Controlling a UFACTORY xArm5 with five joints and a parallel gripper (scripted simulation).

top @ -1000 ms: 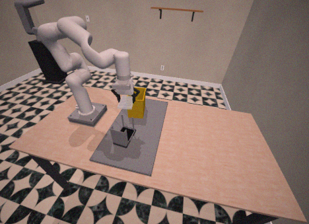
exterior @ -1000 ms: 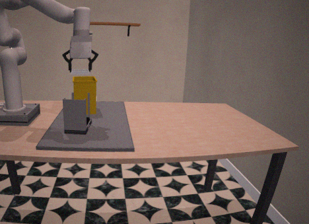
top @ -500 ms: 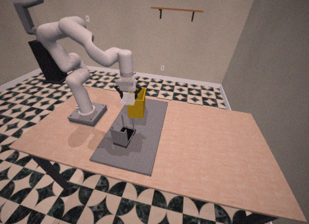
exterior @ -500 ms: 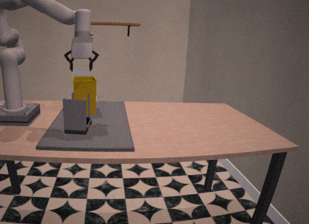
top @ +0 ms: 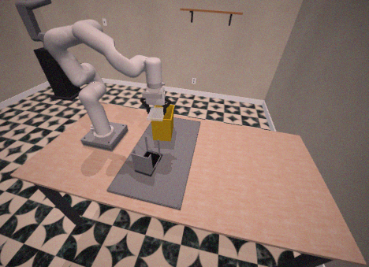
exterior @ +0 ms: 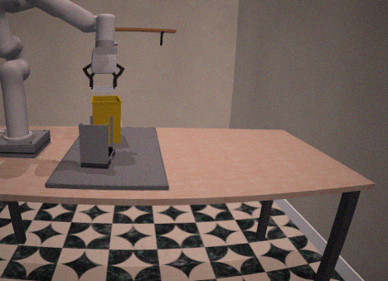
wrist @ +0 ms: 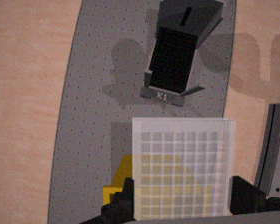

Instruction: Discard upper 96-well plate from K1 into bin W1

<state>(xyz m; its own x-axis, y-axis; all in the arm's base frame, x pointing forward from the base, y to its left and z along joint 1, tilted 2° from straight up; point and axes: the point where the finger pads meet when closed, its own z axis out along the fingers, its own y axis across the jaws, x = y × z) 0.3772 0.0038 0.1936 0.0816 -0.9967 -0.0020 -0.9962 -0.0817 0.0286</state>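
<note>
My gripper (top: 156,110) (exterior: 103,85) (wrist: 182,194) is shut on the translucent white 96-well plate (top: 155,114) (exterior: 103,89) (wrist: 181,168) and holds it level just above the open top of the yellow plastics bin W1 (top: 162,127) (exterior: 106,115) (wrist: 116,189). The bin stands upright on the grey mat (top: 173,175) (exterior: 137,163) (wrist: 91,96). The grey stack rack K1 (top: 146,162) (exterior: 95,145) (wrist: 180,46) stands on the mat in front of the bin. Its inside looks dark and I cannot make out the lower plate.
The arm's base (top: 104,136) (exterior: 22,142) is bolted to the wooden table (top: 256,175) (exterior: 240,159) left of the mat. A wall shelf (top: 210,12) (exterior: 145,30) hangs high at the back. The floor is checkered.
</note>
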